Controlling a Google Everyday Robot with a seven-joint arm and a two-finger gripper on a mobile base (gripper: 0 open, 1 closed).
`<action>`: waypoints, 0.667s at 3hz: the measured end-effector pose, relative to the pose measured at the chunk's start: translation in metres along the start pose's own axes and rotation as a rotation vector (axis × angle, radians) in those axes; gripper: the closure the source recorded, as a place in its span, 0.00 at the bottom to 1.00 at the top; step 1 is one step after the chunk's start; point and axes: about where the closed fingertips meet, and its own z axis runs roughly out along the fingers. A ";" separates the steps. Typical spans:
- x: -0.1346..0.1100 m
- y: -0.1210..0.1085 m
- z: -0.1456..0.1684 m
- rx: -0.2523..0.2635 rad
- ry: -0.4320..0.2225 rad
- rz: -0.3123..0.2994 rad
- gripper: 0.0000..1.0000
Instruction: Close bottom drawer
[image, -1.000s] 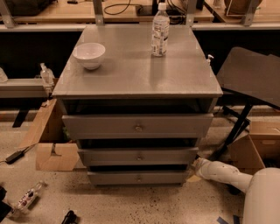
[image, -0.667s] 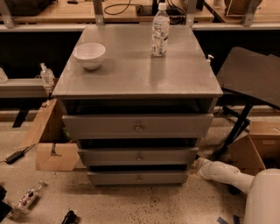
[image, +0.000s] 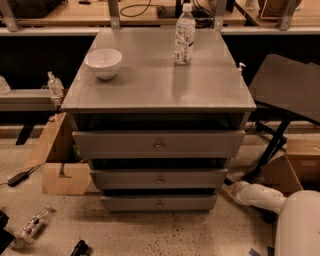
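Looking down on the cabinet from the front, I see speckled floor (image: 150, 232) open straight ahead of the drawers, with clutter only off to the sides. On the left a cardboard box (image: 65, 177) sits just beside the cabinet's lower corner, and a small bottle (image: 32, 226) lies on the floor further out. On the right a dark folding stand (image: 290, 85) and another box (image: 292, 170) crowd the corner where my arm (image: 262, 197) reaches in.

The tabletop (image: 150, 87) carries a white bowl (image: 103, 62) near its left edge. A clear water bottle (image: 184, 35) stands upright toward the back, well apart from the bowl.

The bottom drawer (image: 130, 203) is the lowest of the three grey fronts, close to the floor. It is the narrowest and shortest, with a small round knob (image: 159, 203) at its centre. A dark strip shows between its upper edge and the middle drawer (image: 125, 178) above. The top drawer (image: 115, 144) is the widest, with a shadowed gap under the tabletop. I cannot tell how far the bottom front stands out from the frame.

The tool (image: 231, 189) is low at the right, just beside the right end of the bottom drawer and slightly above it. It is nearly closed, but I cannot tell whether it touches the drawer or whether it holds anything.
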 end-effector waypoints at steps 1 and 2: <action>0.088 -0.030 -0.014 0.043 0.176 0.123 1.00; 0.146 -0.038 -0.040 0.081 0.247 0.142 1.00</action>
